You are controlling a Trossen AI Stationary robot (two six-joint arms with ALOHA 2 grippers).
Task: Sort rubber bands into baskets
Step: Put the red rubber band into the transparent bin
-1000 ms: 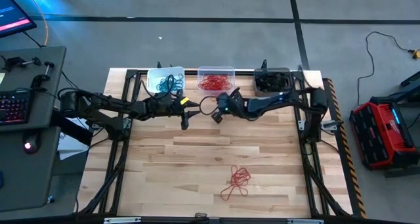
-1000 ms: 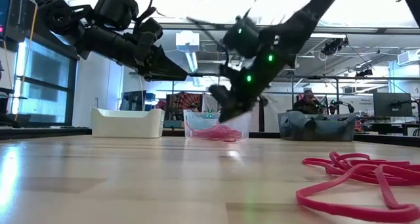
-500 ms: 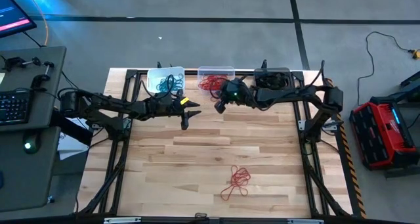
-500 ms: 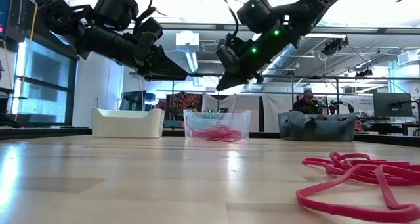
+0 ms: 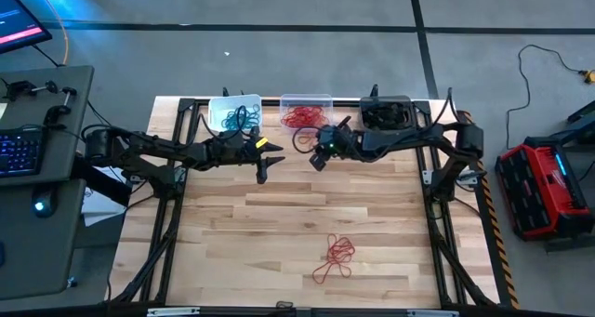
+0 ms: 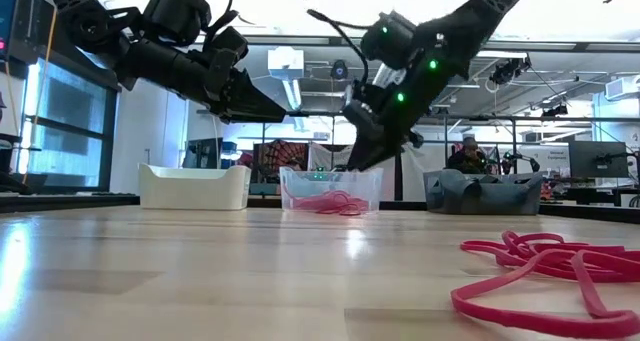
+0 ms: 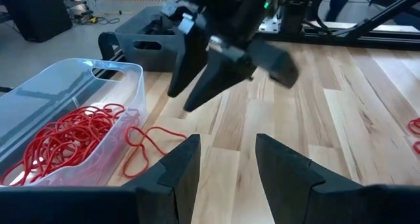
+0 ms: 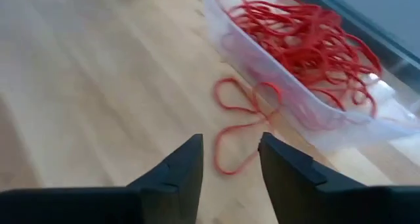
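Three baskets stand along the far edge: a white one (image 5: 234, 112) with teal rubber bands, a clear one (image 5: 306, 112) with red bands (image 8: 308, 43), and a dark grey one (image 5: 386, 112). One red band (image 8: 246, 129) lies on the table against the clear basket's near wall; it also shows in the left wrist view (image 7: 154, 142). A bunch of red bands (image 5: 337, 255) lies near the table's front. My right gripper (image 5: 316, 161) is open and empty, just above that single band (image 5: 302, 138). My left gripper (image 5: 263, 171) is open and empty, in the air in front of the white basket.
Bare wooden tabletop spreads between the baskets and the red bunch (image 6: 545, 266). The two grippers are close together in front of the clear basket (image 6: 330, 191). A person sits in the room behind the table (image 6: 465, 153).
My right gripper rose from low over the table and went toward the far edge by the clear basket, then came down again a little in front of it. My left arm has kept still.
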